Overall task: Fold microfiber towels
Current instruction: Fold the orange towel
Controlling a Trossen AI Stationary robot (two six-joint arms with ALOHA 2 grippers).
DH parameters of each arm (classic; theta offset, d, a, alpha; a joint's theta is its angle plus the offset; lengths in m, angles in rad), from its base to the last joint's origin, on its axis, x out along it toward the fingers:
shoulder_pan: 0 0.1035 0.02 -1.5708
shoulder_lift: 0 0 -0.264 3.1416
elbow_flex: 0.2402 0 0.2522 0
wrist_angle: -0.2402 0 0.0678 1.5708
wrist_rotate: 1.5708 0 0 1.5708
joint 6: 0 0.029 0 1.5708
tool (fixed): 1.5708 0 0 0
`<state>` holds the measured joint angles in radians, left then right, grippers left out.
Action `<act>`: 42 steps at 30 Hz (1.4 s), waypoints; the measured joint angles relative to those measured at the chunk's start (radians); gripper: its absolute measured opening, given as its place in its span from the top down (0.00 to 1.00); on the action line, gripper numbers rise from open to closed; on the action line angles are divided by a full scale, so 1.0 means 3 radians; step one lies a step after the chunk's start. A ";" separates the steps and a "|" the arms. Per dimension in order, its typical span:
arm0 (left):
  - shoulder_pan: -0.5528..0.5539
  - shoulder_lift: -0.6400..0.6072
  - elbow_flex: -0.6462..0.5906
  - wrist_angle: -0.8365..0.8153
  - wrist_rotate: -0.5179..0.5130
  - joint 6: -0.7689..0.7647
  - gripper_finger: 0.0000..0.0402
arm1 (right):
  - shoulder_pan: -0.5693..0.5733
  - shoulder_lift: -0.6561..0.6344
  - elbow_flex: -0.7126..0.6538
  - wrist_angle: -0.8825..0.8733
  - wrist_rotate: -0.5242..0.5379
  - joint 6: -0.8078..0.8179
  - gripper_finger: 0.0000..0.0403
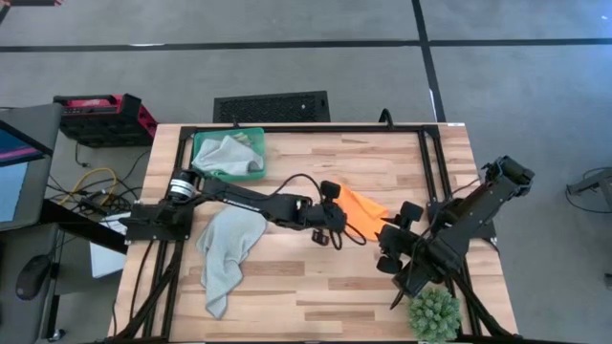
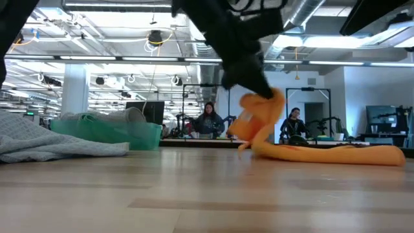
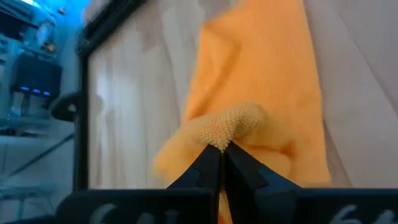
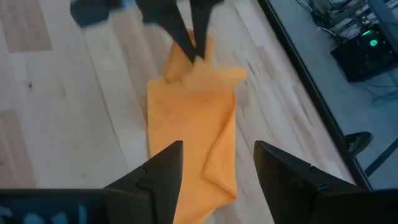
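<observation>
My left gripper (image 3: 221, 148) pinches the orange towel's (image 3: 261, 81) edge. Right gripper (image 4: 217, 165) hovers wide, empty. Lift evenly — keep corners aligned.

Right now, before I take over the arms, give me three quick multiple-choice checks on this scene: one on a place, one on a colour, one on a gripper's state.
1. Where is the green tray?
A. at the table's far left corner
B. at the near right corner
C. on the floor

2. What colour is the towel pinched by the left gripper?
A. pale grey
B. light green
C. orange

3. How does the right gripper stand?
A. shut on the plant ball
B. open, holding nothing
C. shut on the tray's rim

Answers:
1 A, the high view shows the tray at the far left with a grey towel in it.
2 C, the left wrist view shows the fingers shut on a fold of the orange towel.
3 B, its fingers stand apart over the orange towel's other end.
</observation>
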<state>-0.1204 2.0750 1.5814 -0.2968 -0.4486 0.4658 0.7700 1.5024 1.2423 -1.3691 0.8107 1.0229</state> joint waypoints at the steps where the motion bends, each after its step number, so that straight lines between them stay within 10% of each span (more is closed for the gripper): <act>1: 0.0000 0.0024 -0.0012 0.0003 -0.0011 0.0059 1.00 | 0.0000 0.0000 0.0000 -0.0005 0.0000 0.0000 0.45; 29: 0.0034 0.0618 0.0535 0.0686 0.0077 0.0384 1.00 | 0.0009 -0.0044 0.0005 -0.0340 0.0046 0.0458 0.45; 42: 0.0034 0.0618 0.0533 0.0673 0.0434 0.0339 0.77 | 0.0009 -0.0043 0.0005 -0.0338 0.0046 0.0460 0.45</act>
<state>-0.1101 2.2604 1.7412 -0.0948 -0.3183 0.5675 0.7727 1.4895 1.2438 -1.4704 0.8246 1.1610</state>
